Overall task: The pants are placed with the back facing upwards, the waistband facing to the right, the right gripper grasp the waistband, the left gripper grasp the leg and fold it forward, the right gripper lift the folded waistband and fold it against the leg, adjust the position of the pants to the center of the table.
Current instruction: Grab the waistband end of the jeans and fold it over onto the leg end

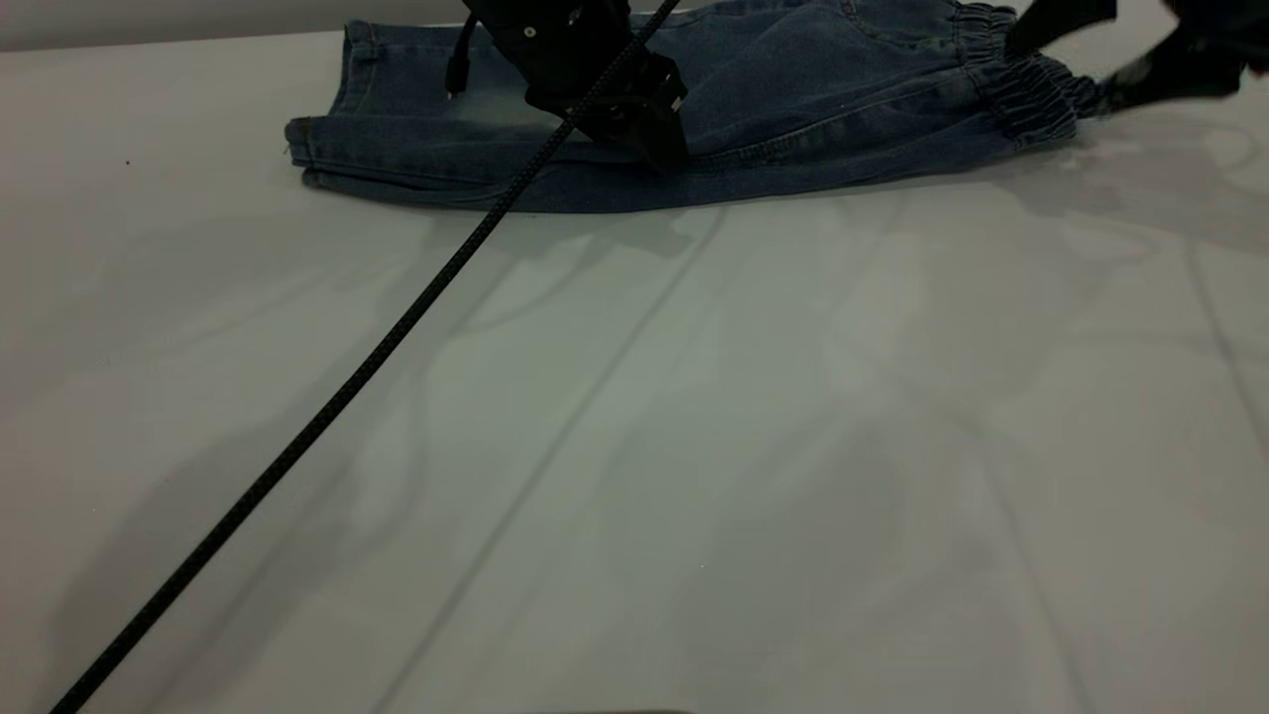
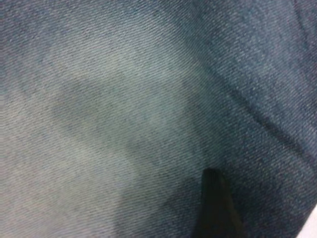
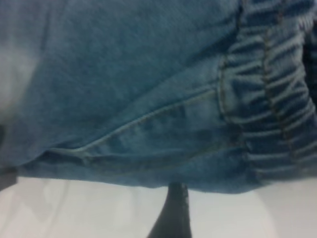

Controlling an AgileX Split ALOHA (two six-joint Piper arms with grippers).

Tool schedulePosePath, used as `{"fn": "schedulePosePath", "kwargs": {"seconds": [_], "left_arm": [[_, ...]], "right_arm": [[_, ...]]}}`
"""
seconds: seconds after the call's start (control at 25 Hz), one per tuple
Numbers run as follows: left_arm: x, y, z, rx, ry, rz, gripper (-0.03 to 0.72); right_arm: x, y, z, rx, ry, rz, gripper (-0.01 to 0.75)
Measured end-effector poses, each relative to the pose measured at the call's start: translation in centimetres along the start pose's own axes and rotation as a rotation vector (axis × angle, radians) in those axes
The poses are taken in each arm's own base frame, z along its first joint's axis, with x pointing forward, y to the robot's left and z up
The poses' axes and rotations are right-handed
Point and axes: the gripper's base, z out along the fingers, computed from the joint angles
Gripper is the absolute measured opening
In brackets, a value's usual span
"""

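The jeans (image 1: 793, 109) lie folded lengthwise at the surface's (image 1: 694, 446) far edge (waistband (image 1: 1021, 84) rightward). The left gripper (image 1: 644, 124) presses on the denim mid-length, the right gripper (image 1: 1100, 64) at the waistband; neither's jaws can be read.

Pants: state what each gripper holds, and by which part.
The right gripper is at the gathered waistband of the pants; the left gripper presses down mid-leg. Whether either actually pinches the denim cannot be told.
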Motion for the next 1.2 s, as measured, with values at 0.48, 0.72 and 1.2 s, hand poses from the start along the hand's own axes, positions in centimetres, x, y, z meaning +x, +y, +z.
{"fn": "schedulePosePath", "kwargs": {"seconds": [0.48,0.72,1.2], "left_arm": [[0.0,0.0,0.0,-0.002,0.001,-0.009,0.44],[0.0,0.0,0.0,-0.002,0.001,-0.009,0.44],[0.0,0.0,0.0,-0.001,0.002,-0.04,0.44]], "right_arm": [[0.5,-2.2,3.1,-0.017,-0.09,0.036,0.61],[-0.2,-2.2,3.1,-0.034,-0.17,0.054,0.574],[0.2,-3.8,5.1,-0.039,-0.216,0.154,0.101]]}}
